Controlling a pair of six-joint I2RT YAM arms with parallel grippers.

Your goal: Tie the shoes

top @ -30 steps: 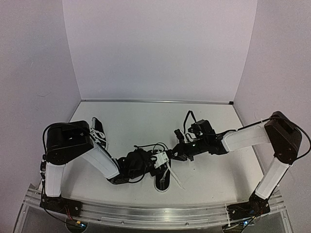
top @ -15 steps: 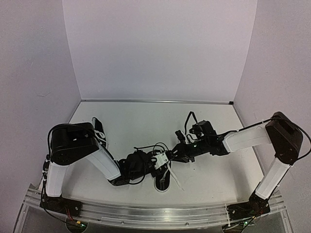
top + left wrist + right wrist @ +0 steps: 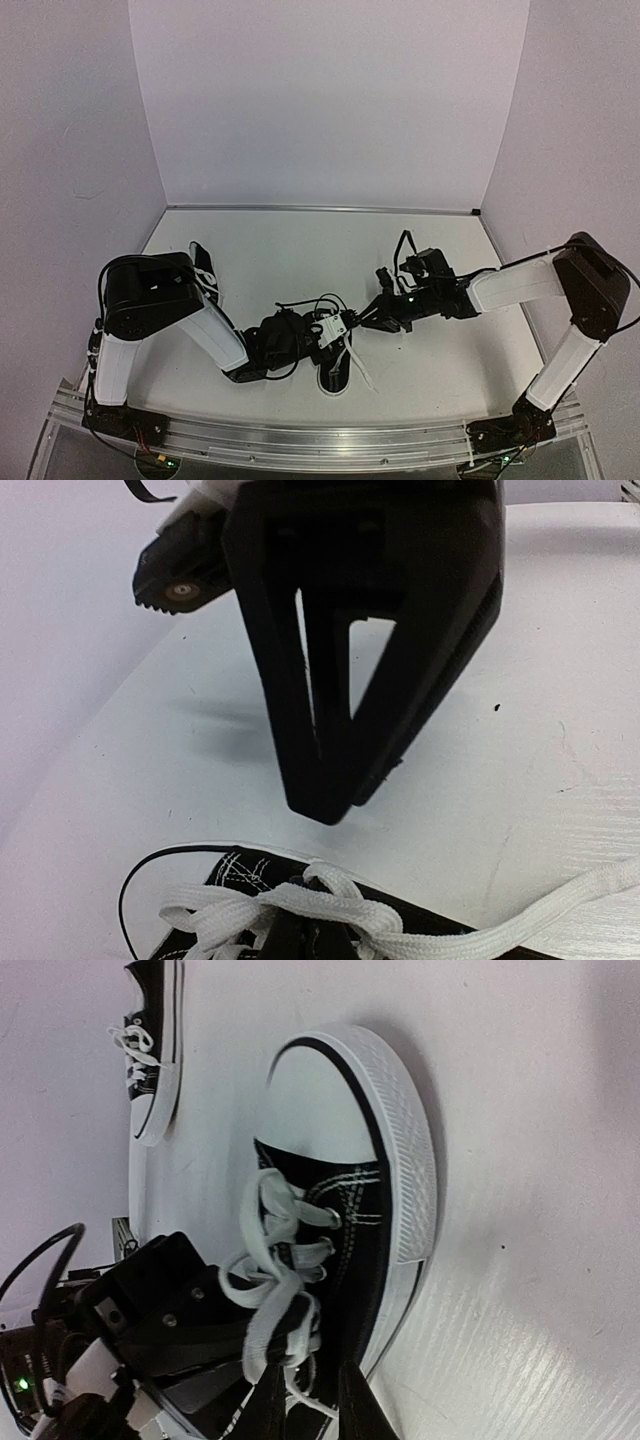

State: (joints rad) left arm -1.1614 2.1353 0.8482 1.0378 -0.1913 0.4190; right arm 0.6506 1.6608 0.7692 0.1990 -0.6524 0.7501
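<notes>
The left gripper (image 3: 328,802) is closed, tips together near the laces (image 3: 300,905). The right gripper (image 3: 312,1410) sits at those laces, and I cannot tell whether it grips. One shoe (image 3: 335,368) lies between them at the middle of the near edge, the other shoe (image 3: 205,270) by the left edge.

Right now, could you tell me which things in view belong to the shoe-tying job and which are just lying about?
Belongs: near shoe, its white laces, far shoe, left gripper, right gripper.
Not part of it: aluminium rail at the near edge, white backdrop walls.
</notes>
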